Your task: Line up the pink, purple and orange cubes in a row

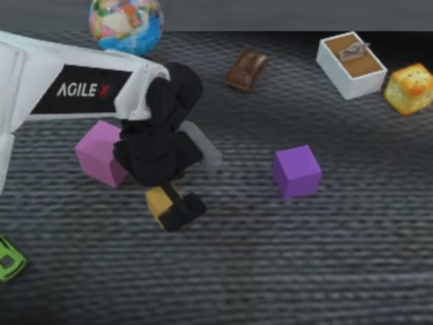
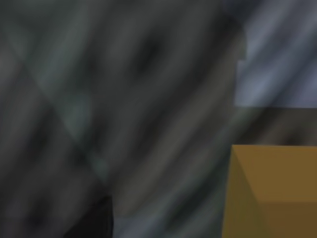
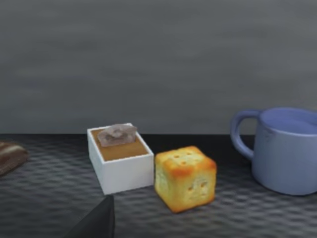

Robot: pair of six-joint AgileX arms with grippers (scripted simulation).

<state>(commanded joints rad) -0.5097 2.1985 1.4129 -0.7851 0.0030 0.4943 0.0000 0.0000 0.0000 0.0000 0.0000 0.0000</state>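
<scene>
The left end effector [image 1: 177, 211] is down at the table with the orange cube [image 1: 157, 202] right against its fingers. From above the cube shows only at one side of the black fingers, and the left wrist view shows just a corner of it [image 2: 270, 191], so I cannot tell whether the jaws are closed on it or standing open around it.

Just beside the end effector, on its far-left side, sits the pink cube [image 1: 100, 152], partly under the arm. Well off to its right is the purple cube [image 1: 296, 170], standing alone on the table [image 1: 284, 271].

The step in hand looks to be handling the orange cube. To do it well, keep the cube square between the fingers, move low and slowly, and avoid nudging the pink cube, which is close. The purple cube then needs bringing over to form a row.

The right end effector is not seen from above — its wrist camera faces the white box [image 3: 120, 157].
</scene>
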